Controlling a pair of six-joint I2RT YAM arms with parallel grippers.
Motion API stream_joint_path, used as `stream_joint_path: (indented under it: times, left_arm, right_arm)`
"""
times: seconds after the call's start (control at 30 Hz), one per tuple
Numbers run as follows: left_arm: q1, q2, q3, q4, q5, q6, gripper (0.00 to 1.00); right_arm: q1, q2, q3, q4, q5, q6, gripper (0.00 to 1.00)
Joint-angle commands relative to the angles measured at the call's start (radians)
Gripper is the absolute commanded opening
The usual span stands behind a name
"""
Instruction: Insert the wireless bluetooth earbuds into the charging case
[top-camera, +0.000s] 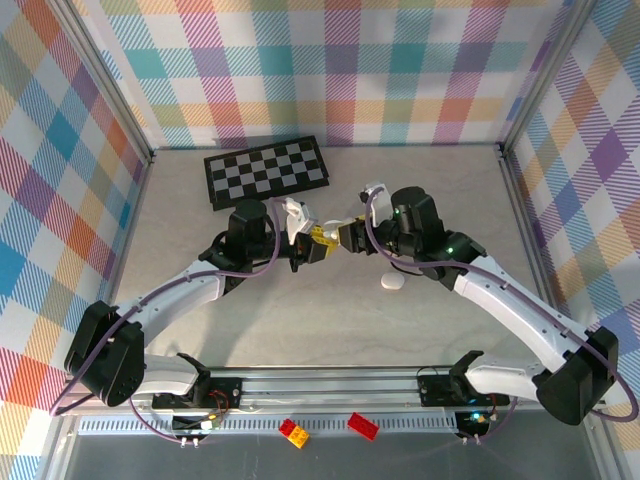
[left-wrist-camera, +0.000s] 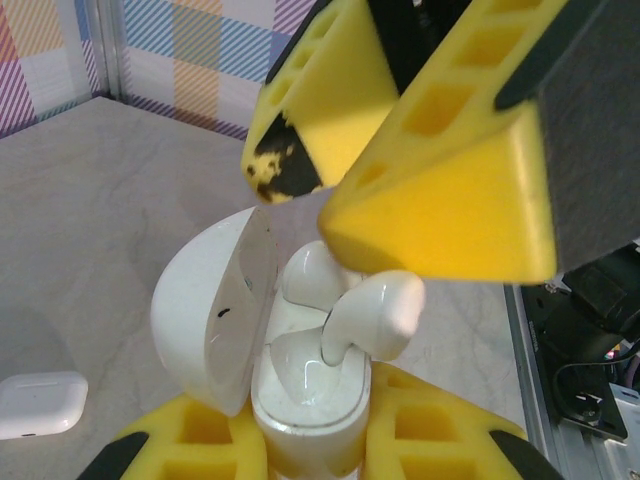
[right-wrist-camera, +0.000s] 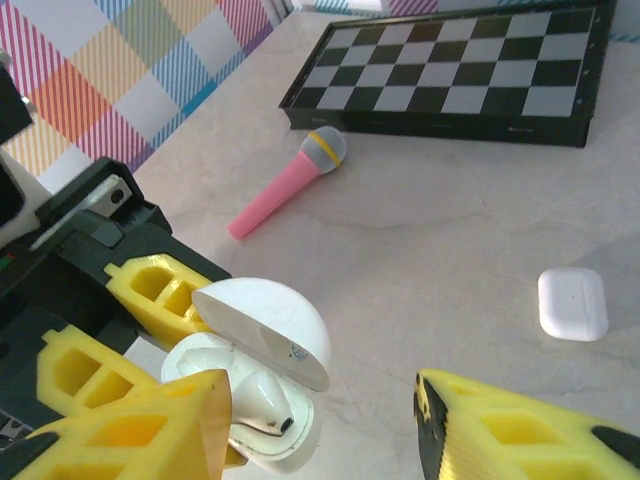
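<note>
The left gripper (left-wrist-camera: 305, 450), at the bottom of the left wrist view, clamps the open glossy white rounded charging case (left-wrist-camera: 215, 310). A small white plastic earbud (left-wrist-camera: 375, 315) leans half out of its socket at frame centre, and a second earbud (left-wrist-camera: 308, 272) sits behind it. The right gripper (right-wrist-camera: 322, 415) is half open over the case.

The earbud (left-wrist-camera: 385, 305) and its case (left-wrist-camera: 200, 300) were glossy white, the finger pads (left-wrist-camera: 440, 200) yellow; the board (right-wrist-camera: 450, 60) was chequered black and white, the microphone (right-wrist-camera: 285, 185) pink, the walls (top-camera: 320, 60) pastel plaid.
</note>
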Motion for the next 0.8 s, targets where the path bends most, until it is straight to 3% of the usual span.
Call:
stream_joint_path:
  times: [0.0,0.27,0.43,0.77]
  left_arm:
    - [-0.003,-0.036,-0.003,0.029,0.035,0.013,0.00]
    - [-0.002,-0.017,0.005,0.029,0.046,0.014,0.00]
    - [-0.003,-0.006,0.011,0.020,0.052,0.028,0.01]
    - [-0.001,0.003,0.020,0.007,0.045,0.044,0.01]
  right_arm:
    - [0.002,0.011,0.012,-0.002,-0.051,-0.003,0.52]
    - [0.001,0.031,0.029,0.005,-0.080,0.004,0.53]
    - [0.002,0.060,0.033,0.037,-0.103,0.030,0.60]
    - [0.002,0.021,0.025,-0.008,-0.037,-0.006,0.67]
